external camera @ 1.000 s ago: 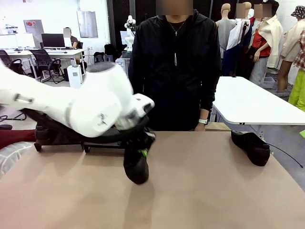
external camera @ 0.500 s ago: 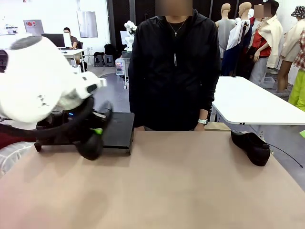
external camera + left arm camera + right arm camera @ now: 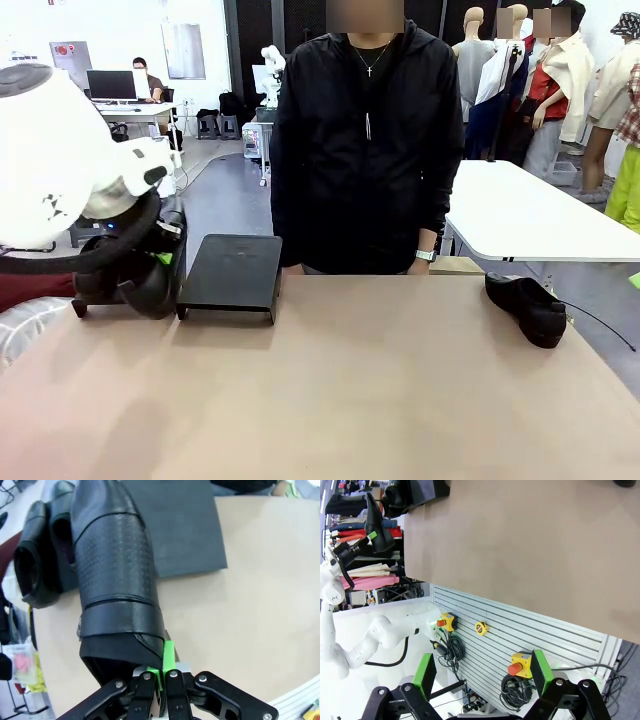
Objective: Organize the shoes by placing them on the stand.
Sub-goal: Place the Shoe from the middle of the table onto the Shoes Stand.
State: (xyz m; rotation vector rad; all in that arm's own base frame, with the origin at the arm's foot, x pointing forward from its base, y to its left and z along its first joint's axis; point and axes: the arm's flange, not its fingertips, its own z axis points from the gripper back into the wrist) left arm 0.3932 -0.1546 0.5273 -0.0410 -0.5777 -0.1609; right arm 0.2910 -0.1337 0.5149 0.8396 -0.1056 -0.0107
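So far two shoes (image 3: 35, 560) seem racked on the stand (image 3: 230, 272) at the far left corner of the bench (image 3: 380, 400). Left tool (image 3: 164, 669), clamped on a third shoe (image 3: 117, 580), holds it there; a fourth shoe (image 3: 527, 308) waits at the far right edge. Right tool (image 3: 482, 675) gapes empty.

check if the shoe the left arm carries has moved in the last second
Yes, leftward: the held shoe was by the empty stand unit's right edge and is now past its left edge.
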